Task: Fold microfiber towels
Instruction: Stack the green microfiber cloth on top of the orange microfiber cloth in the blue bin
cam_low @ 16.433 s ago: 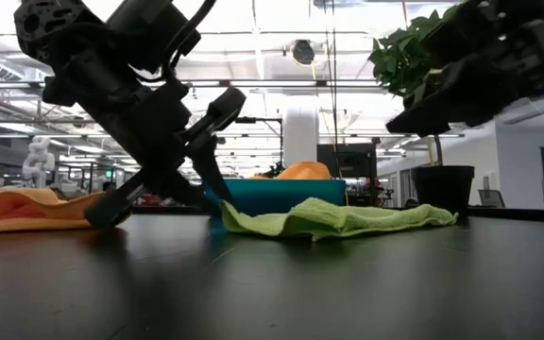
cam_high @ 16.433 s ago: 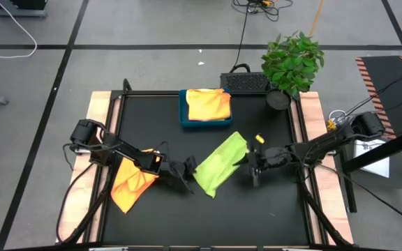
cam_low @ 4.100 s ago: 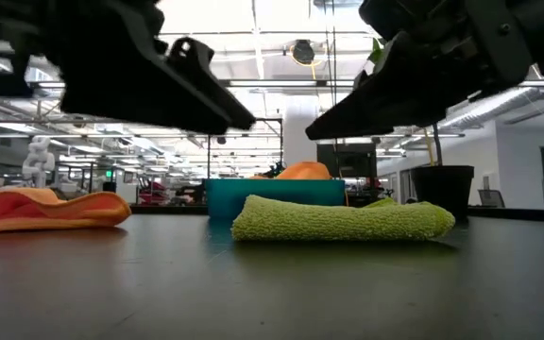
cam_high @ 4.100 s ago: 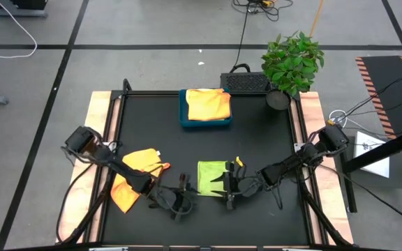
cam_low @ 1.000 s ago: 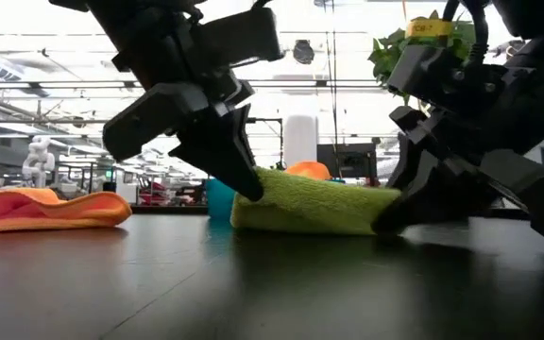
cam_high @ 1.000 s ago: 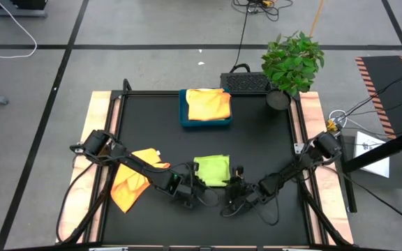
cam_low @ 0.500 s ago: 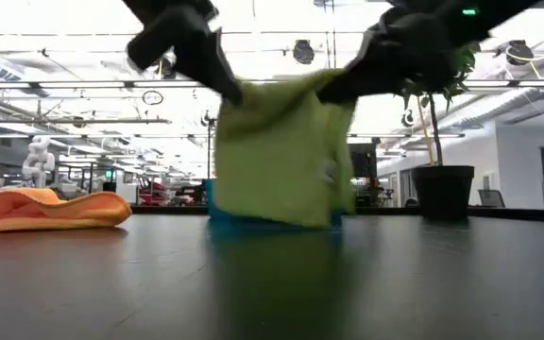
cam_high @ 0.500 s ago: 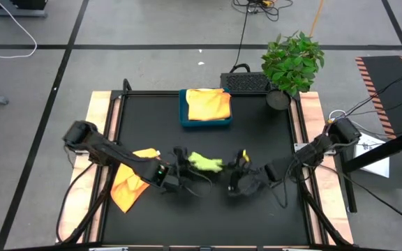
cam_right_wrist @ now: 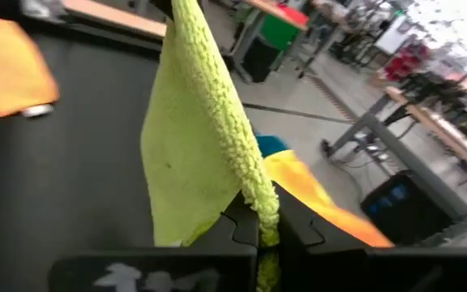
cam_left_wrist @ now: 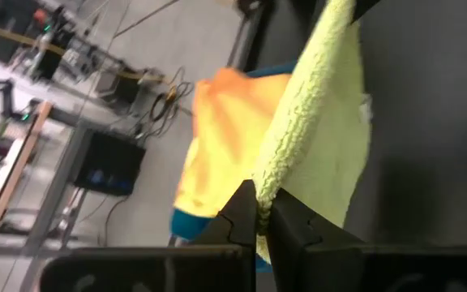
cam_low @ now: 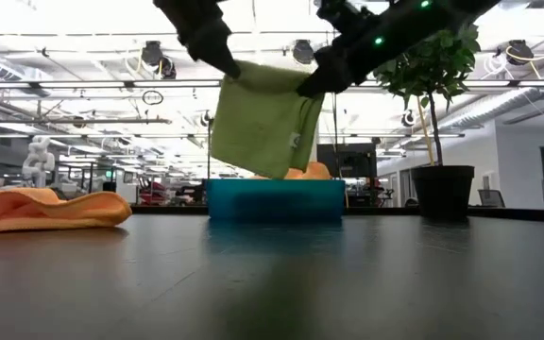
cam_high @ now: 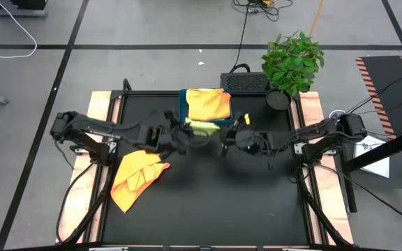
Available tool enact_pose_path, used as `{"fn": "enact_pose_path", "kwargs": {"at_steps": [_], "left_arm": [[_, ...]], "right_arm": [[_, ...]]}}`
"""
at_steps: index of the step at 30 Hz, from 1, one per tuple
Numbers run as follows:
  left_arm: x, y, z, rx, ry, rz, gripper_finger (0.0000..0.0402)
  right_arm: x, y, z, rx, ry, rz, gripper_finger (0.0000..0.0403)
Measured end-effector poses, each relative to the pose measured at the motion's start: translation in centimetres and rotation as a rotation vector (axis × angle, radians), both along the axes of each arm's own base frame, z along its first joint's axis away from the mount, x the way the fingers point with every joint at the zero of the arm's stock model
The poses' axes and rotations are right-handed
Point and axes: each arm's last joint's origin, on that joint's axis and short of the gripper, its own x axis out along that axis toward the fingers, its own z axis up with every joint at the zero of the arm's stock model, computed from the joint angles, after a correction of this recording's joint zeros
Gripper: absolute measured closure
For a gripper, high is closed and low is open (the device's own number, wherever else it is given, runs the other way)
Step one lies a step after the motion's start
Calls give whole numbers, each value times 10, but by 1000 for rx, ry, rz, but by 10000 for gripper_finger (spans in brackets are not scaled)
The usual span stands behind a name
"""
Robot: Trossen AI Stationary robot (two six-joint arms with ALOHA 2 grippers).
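Observation:
A folded lime green towel (cam_high: 201, 127) hangs in the air between my two grippers, just on the near side of the blue tray (cam_high: 184, 118). In the low view the green towel (cam_low: 264, 118) hangs as a flat panel above the tray (cam_low: 272, 200). My left gripper (cam_high: 181, 132) is shut on its left upper corner and my right gripper (cam_high: 223, 145) on its right upper corner. A folded yellow-orange towel (cam_high: 208, 104) lies in the tray. A crumpled orange towel (cam_high: 135, 178) lies on the table at the left. My left gripper pinches the towel's top folded edge at its left corner (cam_left_wrist: 264, 195) between its two fingers, slanting down from the table's left. The towel hangs below, clear of the table. My right gripper pinches the same top edge at its right corner (cam_right_wrist: 258, 199) between its two fingers, coming from the table's right. Several layers show. The edge between the two grippers runs nearly straight.
A potted plant (cam_high: 292, 63) stands at the table's far right corner, with a black box (cam_high: 244, 82) beside it at the far edge. The table's near half (cam_high: 215, 209) is bare black mat but for the crumpled orange towel at the left.
Both grippers have taken the folded green towel by its ends, lifted it off the table and carried it up and toward the far edge, to the blue tray. The towel, flat on the table a few seconds ago, now hangs clear as a panel.

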Motion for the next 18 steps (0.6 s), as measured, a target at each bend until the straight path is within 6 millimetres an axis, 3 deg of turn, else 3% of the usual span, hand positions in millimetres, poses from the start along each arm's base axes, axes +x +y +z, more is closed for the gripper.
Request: {"fn": "enact_pose_path", "kwargs": {"at_steps": [9,18], "left_arm": [[7,64,12,-6,-149,130,387],[5,85,6,-95,-188,128,391]], "right_arm": [[0,-48,11,-97,-35,-99,402],[-5,-69,4,-24,1,-92,403]]}}
